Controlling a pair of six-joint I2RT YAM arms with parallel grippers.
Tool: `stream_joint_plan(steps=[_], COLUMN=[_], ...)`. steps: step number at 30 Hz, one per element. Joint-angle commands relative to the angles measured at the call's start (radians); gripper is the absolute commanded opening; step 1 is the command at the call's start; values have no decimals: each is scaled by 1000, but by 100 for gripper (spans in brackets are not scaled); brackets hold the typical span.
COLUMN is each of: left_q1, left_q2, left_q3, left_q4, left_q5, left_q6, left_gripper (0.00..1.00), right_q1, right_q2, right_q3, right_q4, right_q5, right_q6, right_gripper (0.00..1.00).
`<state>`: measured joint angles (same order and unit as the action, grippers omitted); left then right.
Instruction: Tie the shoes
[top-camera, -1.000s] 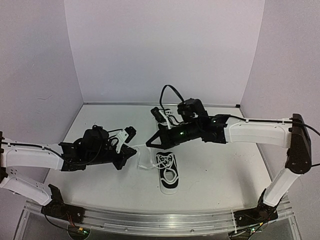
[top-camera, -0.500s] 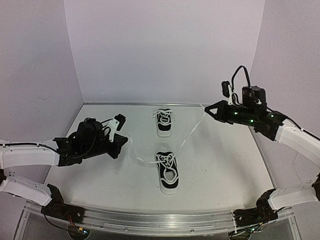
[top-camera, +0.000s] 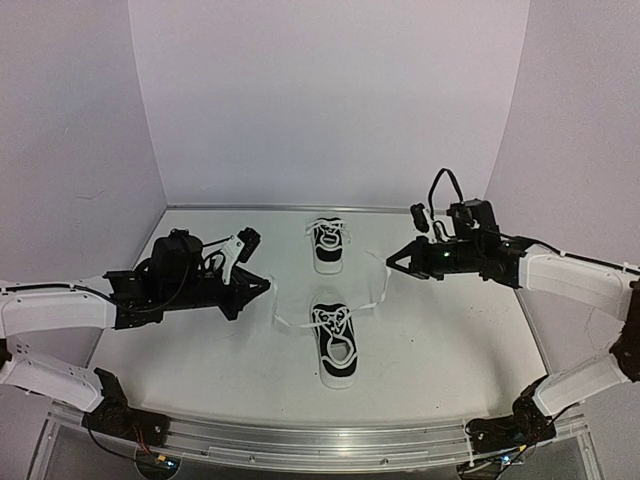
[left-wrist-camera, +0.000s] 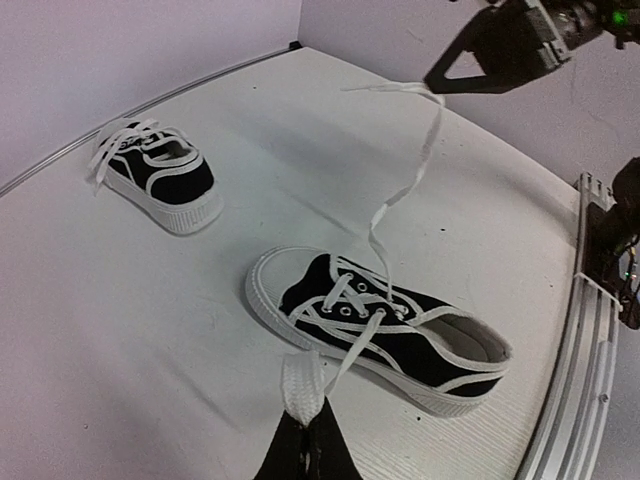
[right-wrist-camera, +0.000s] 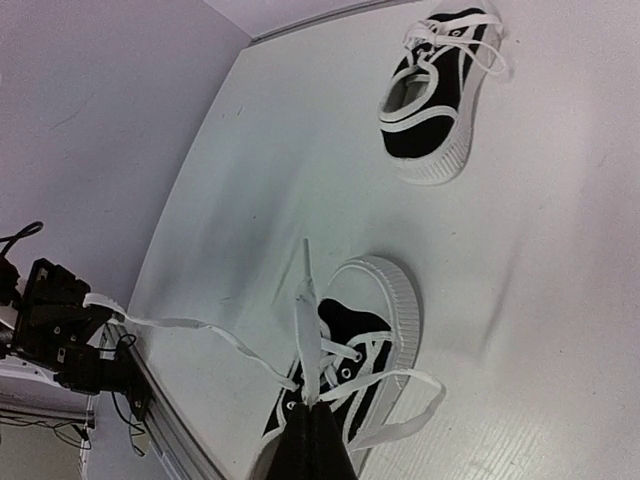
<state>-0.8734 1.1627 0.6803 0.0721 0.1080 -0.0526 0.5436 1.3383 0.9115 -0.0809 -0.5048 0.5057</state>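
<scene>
Two black shoes with white soles lie on the table. The near shoe (top-camera: 336, 345) (left-wrist-camera: 385, 325) (right-wrist-camera: 375, 325) has its white laces drawn out to both sides. My left gripper (top-camera: 268, 285) (left-wrist-camera: 305, 428) is shut on the left lace end (left-wrist-camera: 300, 385), to the left of that shoe. My right gripper (top-camera: 390, 262) (right-wrist-camera: 315, 412) is shut on the right lace (right-wrist-camera: 310, 320) (left-wrist-camera: 425, 150), up and to the right of the shoe; this lace hangs slack in a loop. The far shoe (top-camera: 327, 243) (left-wrist-camera: 165, 178) (right-wrist-camera: 435, 100) lies behind, its laces tied in a bow.
The white table (top-camera: 450, 340) ends in a metal rail (top-camera: 320, 440) at the near edge, and walls close in the back and both sides. The right arm's cable (top-camera: 440, 185) loops above its wrist.
From beside the left gripper, the right gripper swung far out and up to the right, pulling its lace long, then came back down toward the shoe, slackening it. The left gripper shifted slightly.
</scene>
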Motion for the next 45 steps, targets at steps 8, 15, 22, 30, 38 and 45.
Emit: stream_joint_plan(steps=[8,15,22,30,38,45], left_q1=[-33,-78,-131,-147,-147,-147], left_q2=[-175,-185,-141,-98,-17,25], left_q3=[-29,-16,17,32,64,69], left_q4=[1,-58,-172,-177,-166,-119], left_q5=[245,304,299,259,238,219], left_q6=[51,40,49,51,51,33], left_gripper=[0,0,0,0,0,0], right_q1=[221,341,351,257,256,260], right_q2=[375,661,708,593,659,703], right_q3=[460,704,691,636,664,686], right_q4=[156,157,126,-237,-436,-487], right_q5=[-137,-192,-248,-77,-33,-65], right_q6=[-6,30,42,-213,-340,-378], right_gripper=[0,0,38,43,34,31])
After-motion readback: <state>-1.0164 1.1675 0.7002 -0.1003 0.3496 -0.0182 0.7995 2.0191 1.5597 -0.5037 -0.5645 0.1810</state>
